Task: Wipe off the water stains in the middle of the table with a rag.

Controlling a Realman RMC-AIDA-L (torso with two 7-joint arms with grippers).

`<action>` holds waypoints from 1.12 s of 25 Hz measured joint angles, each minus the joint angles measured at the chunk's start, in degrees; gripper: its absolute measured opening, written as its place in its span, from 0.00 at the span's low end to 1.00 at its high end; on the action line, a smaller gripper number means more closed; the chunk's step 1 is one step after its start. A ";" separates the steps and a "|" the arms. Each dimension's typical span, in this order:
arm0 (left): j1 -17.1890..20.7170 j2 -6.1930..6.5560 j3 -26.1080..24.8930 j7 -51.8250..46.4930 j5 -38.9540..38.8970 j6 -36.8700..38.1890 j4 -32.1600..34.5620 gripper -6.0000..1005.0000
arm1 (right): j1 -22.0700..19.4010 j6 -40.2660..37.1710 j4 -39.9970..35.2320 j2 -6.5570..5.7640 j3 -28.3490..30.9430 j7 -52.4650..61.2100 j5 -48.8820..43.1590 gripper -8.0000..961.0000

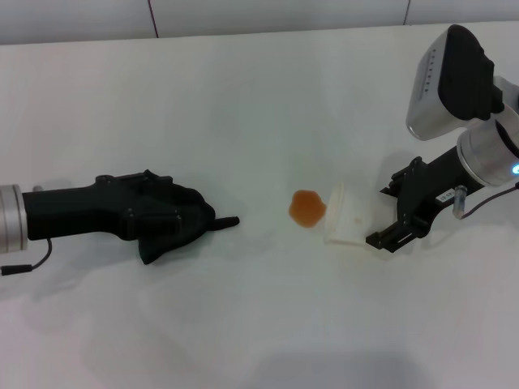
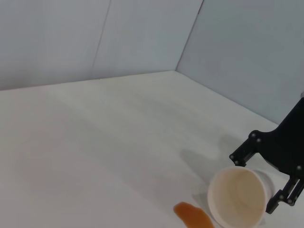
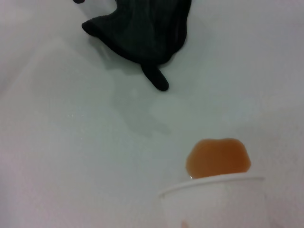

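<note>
The water stain is a small orange-brown blot in the middle of the white table. It also shows in the left wrist view and the right wrist view. My left gripper is open over the black rag, left of the blot and apart from it, with the rag's pointed corner toward the blot. The rag lies on the table. My right gripper is shut on a white plastic cup tipped on its side, its mouth at the blot's right edge.
The cup's open mouth faces the left arm, with the right gripper's black fingers on either side of it. A grey wall runs behind the table's far edge.
</note>
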 joint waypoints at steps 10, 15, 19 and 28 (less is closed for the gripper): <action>-0.15 0.00 -0.02 -0.67 -0.03 -0.39 0.00 0.83 | -0.14 0.36 -0.98 -0.16 0.79 0.00 0.08 0.74; -0.33 0.04 -0.09 -0.70 -0.03 -0.46 0.00 0.83 | -2.61 1.05 -8.50 -0.09 6.87 -0.45 2.73 0.70; -0.42 0.12 -0.21 -0.71 -0.03 -0.48 0.00 0.83 | -5.90 4.33 -13.33 -0.25 11.12 -2.41 8.97 0.66; -0.49 0.25 -0.28 -0.70 -0.03 -0.48 0.22 0.83 | -15.07 13.18 -7.90 -0.20 12.54 -18.17 30.73 0.66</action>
